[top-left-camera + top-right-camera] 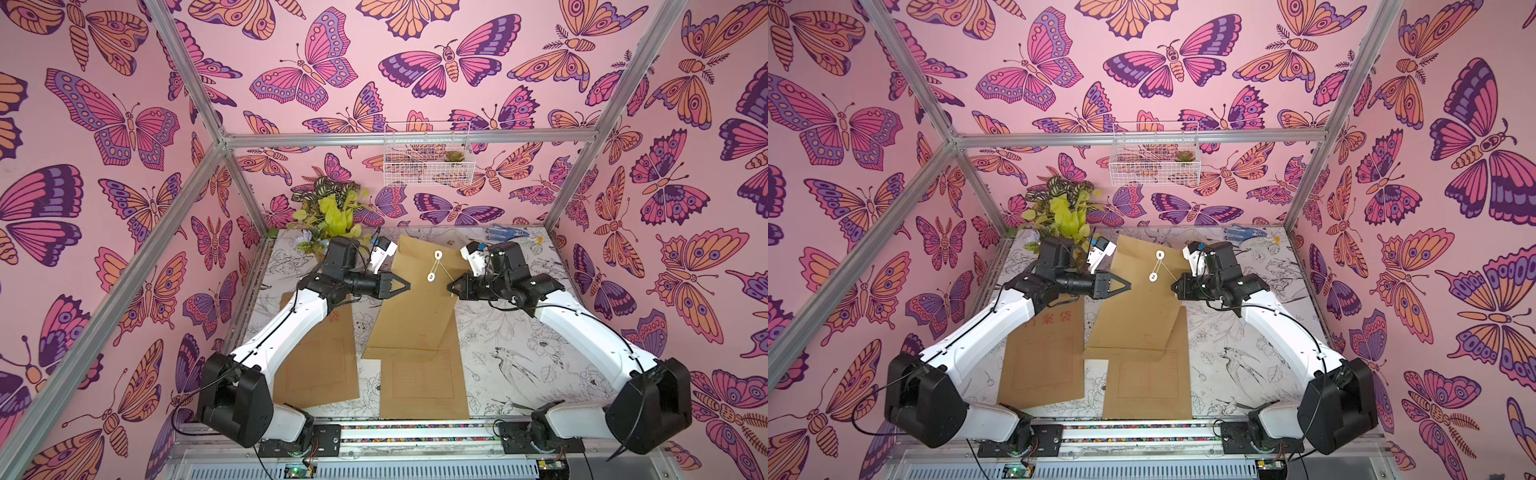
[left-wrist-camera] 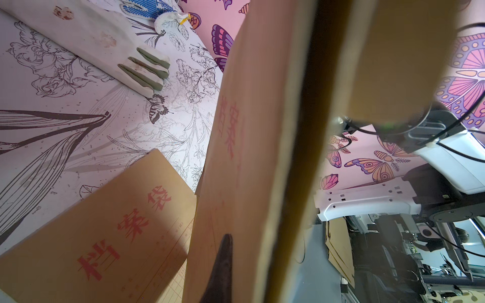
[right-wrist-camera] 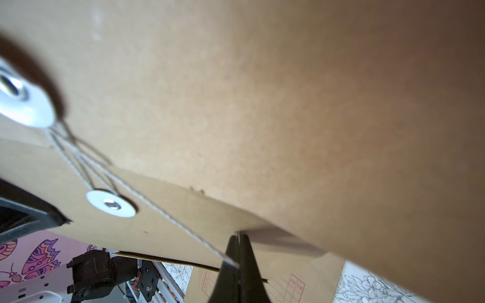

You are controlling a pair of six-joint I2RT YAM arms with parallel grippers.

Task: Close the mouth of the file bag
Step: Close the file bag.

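Brown file bag lifted above the counter centre, left hand pinched on its nine o'clock edge, right hand at three o'clock clamping the string, looped round white discs

1. A leafy plant is set at the table's back left corner.
2. A wire basket is hung on the back wall, with 1 succulent inside.
3. A blue-dotted glove is laid back right.
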